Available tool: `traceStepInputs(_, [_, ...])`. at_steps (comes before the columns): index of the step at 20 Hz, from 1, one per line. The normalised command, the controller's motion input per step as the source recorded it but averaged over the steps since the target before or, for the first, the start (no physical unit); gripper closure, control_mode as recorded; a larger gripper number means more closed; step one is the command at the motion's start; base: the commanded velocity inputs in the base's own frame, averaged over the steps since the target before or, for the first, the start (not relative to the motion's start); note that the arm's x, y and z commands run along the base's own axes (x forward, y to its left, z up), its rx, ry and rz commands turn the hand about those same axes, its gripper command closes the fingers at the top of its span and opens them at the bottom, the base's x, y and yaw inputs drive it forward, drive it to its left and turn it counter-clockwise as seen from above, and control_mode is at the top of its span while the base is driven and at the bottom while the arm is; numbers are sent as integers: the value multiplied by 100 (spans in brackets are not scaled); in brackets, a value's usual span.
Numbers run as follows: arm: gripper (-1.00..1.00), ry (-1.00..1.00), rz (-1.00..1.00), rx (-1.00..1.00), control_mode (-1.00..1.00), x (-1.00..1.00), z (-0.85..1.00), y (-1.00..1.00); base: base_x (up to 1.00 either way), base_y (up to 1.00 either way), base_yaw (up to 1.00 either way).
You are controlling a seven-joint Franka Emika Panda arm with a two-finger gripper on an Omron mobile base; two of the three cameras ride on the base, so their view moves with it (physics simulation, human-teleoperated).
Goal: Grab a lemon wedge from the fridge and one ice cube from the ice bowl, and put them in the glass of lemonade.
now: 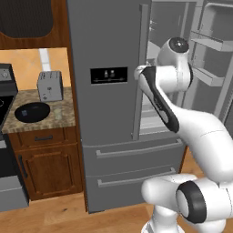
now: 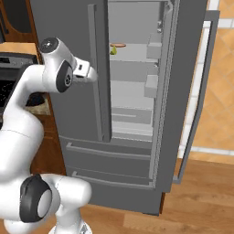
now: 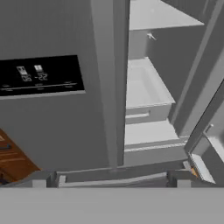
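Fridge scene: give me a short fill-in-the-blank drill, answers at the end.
1. The right door of the fridge stands ____.
2. The lemon wedge lies on a shelf ____ the fridge.
3. The ice bowl rests on the counter in front of the ____.

Missing words: open; inside; toaster

The fridge (image 1: pixel 107 113) stands with its left door shut and its right door (image 1: pixel 214 59) swung open, door shelves showing at the upper right. A black dispenser panel (image 1: pixel 108 75) sits on the shut door, and two drawers lie below. The white arm (image 1: pixel 182 118) rises from the lower right and bends toward the open compartment. On the worktop (image 1: pixel 68 116) left of the fridge, a toaster (image 1: pixel 49 86) stands at the back edge, the black bowl (image 1: pixel 32 111) lies near the front left, and the glass (image 1: pixel 58 113) stands just beside the bowl, toward the fridge.
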Motion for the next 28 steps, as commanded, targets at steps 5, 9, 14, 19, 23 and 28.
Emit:
traceStepInputs(5, [-100, -15, 1, 1, -100, 7, 33, 20, 0, 0, 0])
traceStepInputs(9, [-100, -2, 10, -15, -100, 54, 1, -2, 0, 0, 0])
traceStepInputs(14, [-100, 0, 14, -17, -100, 96, -14, -2, 0, 0, 0])
traceStepInputs(19, [-100, 0, 3, -2, -100, 62, -4, -20, 0, 0, 0])
traceStepInputs(23, [-100, 0, 0, 0, -100, 50, -3, -10, 0, 0, 0])
traceStepInputs(28, [-100, 0, -7, 0, -100, 38, -4, -4, 0, 0, 0])
